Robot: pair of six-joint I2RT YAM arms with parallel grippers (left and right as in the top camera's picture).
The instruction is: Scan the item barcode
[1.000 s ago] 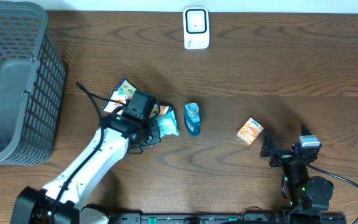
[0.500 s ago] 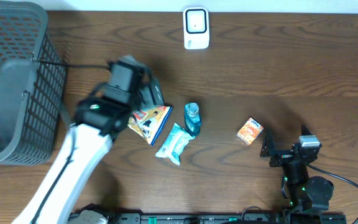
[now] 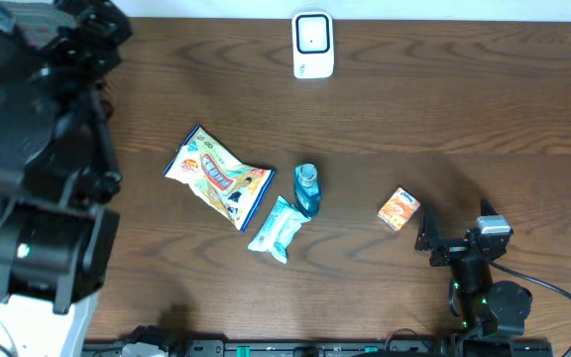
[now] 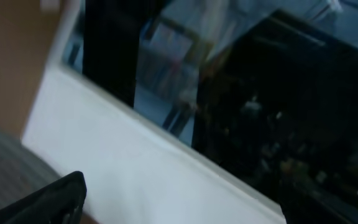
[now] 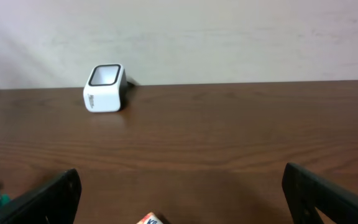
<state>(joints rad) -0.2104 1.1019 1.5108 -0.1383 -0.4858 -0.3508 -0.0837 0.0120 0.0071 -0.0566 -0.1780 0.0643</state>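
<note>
Snack bag [image 3: 218,178] flat, colourful print, just left of pale-blue pack [image 3: 280,229].

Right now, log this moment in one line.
left arm high | left claw unclear | right claw open, empty | bag, pouch, bottle, box on table | nothing at scanner

left arm [image 3: 43,169] blurred and cut off at left edge, orange box [image 5: 150,219] clipped by bottom edge

scanner [image 3: 313,45]: far edge of the desk [image 3: 484,109]
bag [image 3: 216,177], bottle [image 3: 307,189], box [image 3: 399,208]: mid-desk, left to right
packet [image 3: 279,229]: just before the bottle
</note>
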